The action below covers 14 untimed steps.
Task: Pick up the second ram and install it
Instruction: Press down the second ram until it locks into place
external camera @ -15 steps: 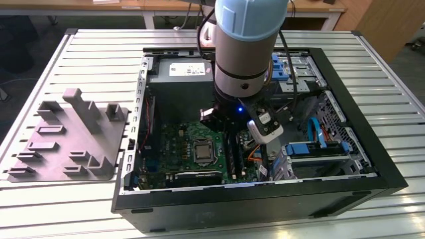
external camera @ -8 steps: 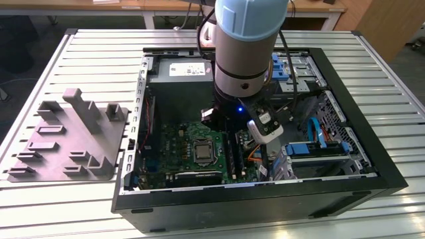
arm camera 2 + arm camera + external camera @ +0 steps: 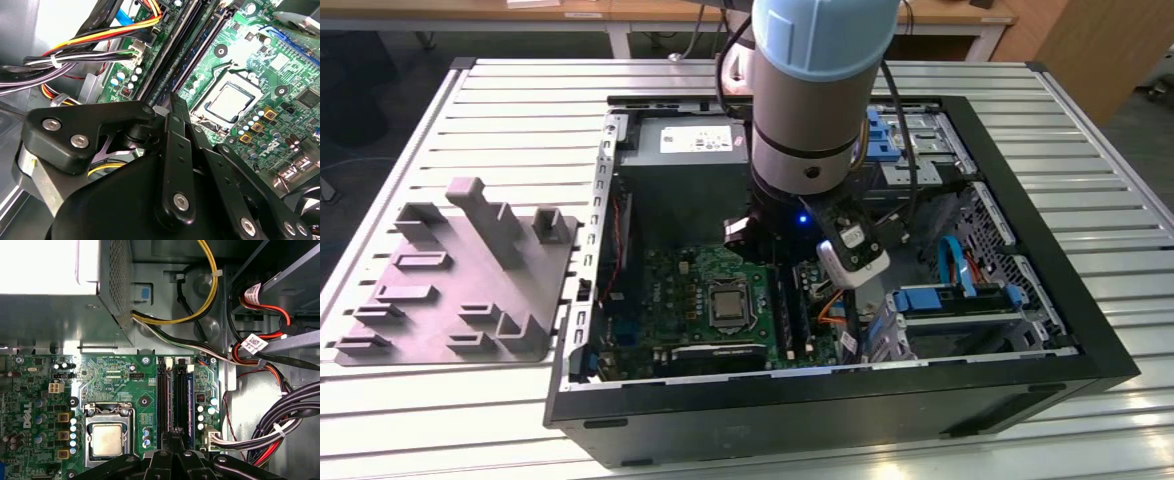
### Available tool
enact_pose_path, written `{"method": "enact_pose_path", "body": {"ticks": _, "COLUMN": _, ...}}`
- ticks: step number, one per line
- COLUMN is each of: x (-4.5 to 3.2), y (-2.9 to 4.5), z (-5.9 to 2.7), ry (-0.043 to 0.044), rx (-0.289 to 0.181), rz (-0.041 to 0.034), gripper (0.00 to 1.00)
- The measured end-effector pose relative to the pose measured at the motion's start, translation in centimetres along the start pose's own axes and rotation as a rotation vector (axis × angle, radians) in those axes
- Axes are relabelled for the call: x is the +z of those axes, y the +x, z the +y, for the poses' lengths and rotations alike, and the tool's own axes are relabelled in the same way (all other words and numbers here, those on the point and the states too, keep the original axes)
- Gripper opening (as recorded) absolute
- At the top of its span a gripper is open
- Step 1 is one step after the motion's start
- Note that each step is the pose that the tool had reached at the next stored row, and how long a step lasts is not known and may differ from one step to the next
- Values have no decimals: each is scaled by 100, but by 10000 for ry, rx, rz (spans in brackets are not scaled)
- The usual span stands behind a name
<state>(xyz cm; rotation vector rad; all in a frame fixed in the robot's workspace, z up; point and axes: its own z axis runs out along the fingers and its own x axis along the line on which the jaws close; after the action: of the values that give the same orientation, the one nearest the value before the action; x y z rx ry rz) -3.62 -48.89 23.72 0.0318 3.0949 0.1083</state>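
exterior view, centre: the gripper [image 3: 781, 262] hangs inside an open computer case [image 3: 1067, 330] on a slatted metal table [image 3: 480, 110]. it is shut and grips nothing; white cable tags carry unreadable print.

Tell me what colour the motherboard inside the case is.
Green; the motherboard shows best in the first wrist view.
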Motion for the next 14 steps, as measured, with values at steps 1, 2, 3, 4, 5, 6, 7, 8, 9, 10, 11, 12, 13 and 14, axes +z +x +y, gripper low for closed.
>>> {"method": "enact_pose_path", "body": {"ticks": 1, "x": 0, "y": 0, "z": 0, "ry": 0, "rx": 0, "rz": 0, "gripper": 10}}
{"method": "enact_pose_path", "body": {"ticks": 2, "x": 0, "y": 0, "z": 0, "ry": -1, "rx": 0, "rz": 0, "gripper": 10}}
{"method": "enact_pose_path", "body": {"ticks": 3, "x": -1, "y": 0, "z": 0, "ry": 0, "rx": 0, "rz": 0, "gripper": 10}}
{"method": "enact_pose_path", "body": {"ticks": 4, "x": -1, "y": 0, "z": 1, "ry": 1, "rx": 0, "rz": 1, "gripper": 10}}
{"method": "enact_pose_path", "body": {"ticks": 5, "x": -2, "y": -1, "z": 4, "ry": 3, "rx": -1, "rz": 1, "gripper": 10}}
{"method": "enact_pose_path", "body": {"ticks": 6, "x": -1, "y": 0, "z": 10, "ry": 2, "rx": 0, "rz": 1, "gripper": 10}}
{"method": "enact_pose_path", "body": {"ticks": 7, "x": 0, "y": 1, "z": 18, "ry": 1, "rx": 0, "rz": 0, "gripper": 10}}
{"method": "enact_pose_path", "body": {"ticks": 8, "x": 1, "y": 1, "z": 28, "ry": 1, "rx": 0, "rz": 0, "gripper": 10}}
{"method": "enact_pose_path", "body": {"ticks": 9, "x": 2, "y": 1, "z": 41, "ry": 0, "rx": 0, "rz": 0, "gripper": 10}}
{"method": "enact_pose_path", "body": {"ticks": 10, "x": 4, "y": 1, "z": 58, "ry": 0, "rx": 0, "rz": 0, "gripper": 10}}
{"method": "enact_pose_path", "body": {"ticks": 11, "x": 5, "y": 2, "z": 75, "ry": 0, "rx": 0, "rz": 0, "gripper": 10}}
{"method": "enact_pose_path", "body": {"ticks": 12, "x": 6, "y": 2, "z": 95, "ry": 0, "rx": 0, "rz": 0, "gripper": 10}}
{"method": "enact_pose_path", "body": {"ticks": 13, "x": 8, "y": 2, "z": 115, "ry": -1, "rx": -1, "rz": 0, "gripper": 10}}
{"method": "enact_pose_path", "body": {"ticks": 14, "x": 9, "y": 3, "z": 137, "ry": 0, "rx": -1, "rz": 0, "gripper": 10}}
